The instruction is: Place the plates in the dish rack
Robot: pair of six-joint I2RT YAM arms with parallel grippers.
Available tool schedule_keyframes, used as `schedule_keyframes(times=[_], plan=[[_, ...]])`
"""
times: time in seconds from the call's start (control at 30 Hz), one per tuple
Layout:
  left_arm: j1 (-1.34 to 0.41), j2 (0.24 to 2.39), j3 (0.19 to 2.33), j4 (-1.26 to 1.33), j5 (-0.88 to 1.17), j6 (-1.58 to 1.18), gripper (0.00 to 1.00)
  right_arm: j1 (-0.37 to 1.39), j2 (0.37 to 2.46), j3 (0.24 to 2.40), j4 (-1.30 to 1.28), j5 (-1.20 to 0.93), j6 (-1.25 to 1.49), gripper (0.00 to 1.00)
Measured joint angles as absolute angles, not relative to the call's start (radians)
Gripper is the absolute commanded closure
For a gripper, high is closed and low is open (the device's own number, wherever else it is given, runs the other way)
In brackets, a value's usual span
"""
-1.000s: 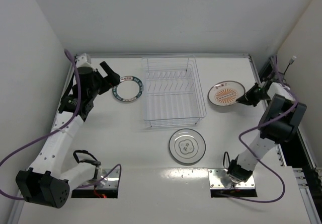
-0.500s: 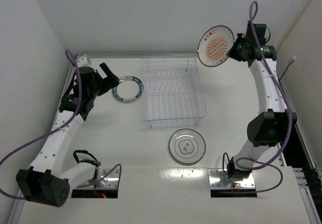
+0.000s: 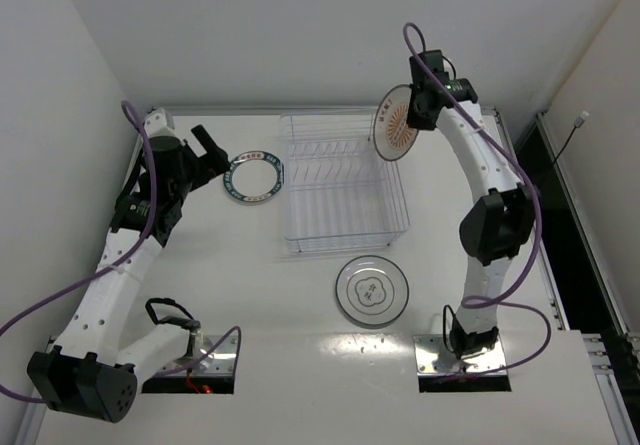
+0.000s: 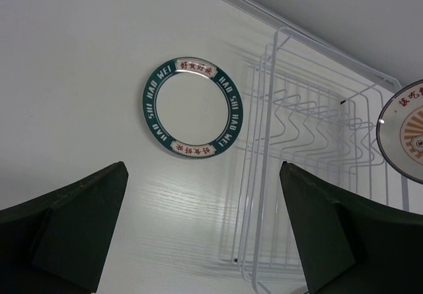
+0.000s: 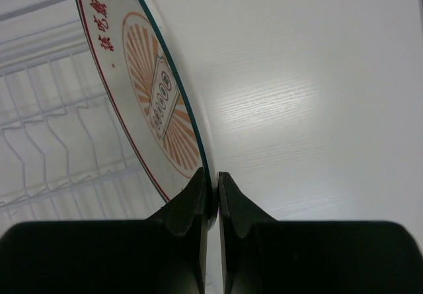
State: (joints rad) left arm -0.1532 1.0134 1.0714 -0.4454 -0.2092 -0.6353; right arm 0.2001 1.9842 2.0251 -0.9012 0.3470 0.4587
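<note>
I see bright, even light, and the dish rack [image 3: 345, 180] casts only faint shadows. The fingers [image 4: 66, 234] of the left gripper [image 4: 203, 172] look dark and soft-focused. The teal-rimmed plate [image 4: 192, 107] ahead of them is sharp.

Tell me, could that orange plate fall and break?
Maybe. The right claw pinches the orange plate only at its thin rim, so it might slip out. It hangs by the far right corner of the rack, so it could bump a wire instead of sliding between the tines.
</note>
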Motion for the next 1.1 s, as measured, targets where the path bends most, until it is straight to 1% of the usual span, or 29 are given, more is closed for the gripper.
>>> schedule_keyframes(times=[0.13,0.4,0.7,0.77,0.8,0.87,0.9,1.0,1.07,1.1], plan=[[-0.154,1.011,1.071,-0.455,-0.216,-0.629,0.00,0.264,2.029,2.083,-0.945,0.446,0.441,1.00],[-0.154,1.002,1.071,-0.466,-0.233,-0.613,0.00,0.351,2.086,2.138,-0.982,0.550,0.426,1.00],[-0.154,0.994,1.071,-0.467,-0.234,-0.610,0.00,0.398,2.087,2.007,-0.897,0.524,0.457,1.00],[-0.154,0.994,1.071,-0.467,-0.234,-0.610,0.00,0.399,2.087,2.000,-0.897,0.506,0.462,0.92],[-0.154,0.994,1.071,-0.467,-0.234,-0.610,0.00,0.399,2.087,1.996,-0.909,0.490,0.467,0.77],[-0.154,0.994,1.071,-0.467,-0.234,-0.610,0.00,0.395,2.088,1.995,-0.930,0.454,0.471,0.67],[-0.154,0.993,1.071,-0.468,-0.234,-0.610,0.00,0.393,2.088,1.995,-0.940,0.438,0.471,0.58],[-0.154,0.990,1.071,-0.470,-0.234,-0.611,0.00,0.385,2.080,1.995,-0.957,0.403,0.477,0.39],[-0.154,0.989,1.071,-0.469,-0.233,-0.611,0.00,0.379,2.062,1.995,-0.973,0.381,0.475,0.33],[-0.154,0.988,1.070,-0.470,-0.233,-0.611,0.00,0.373,2.044,1.995,-0.987,0.372,0.475,0.25]])
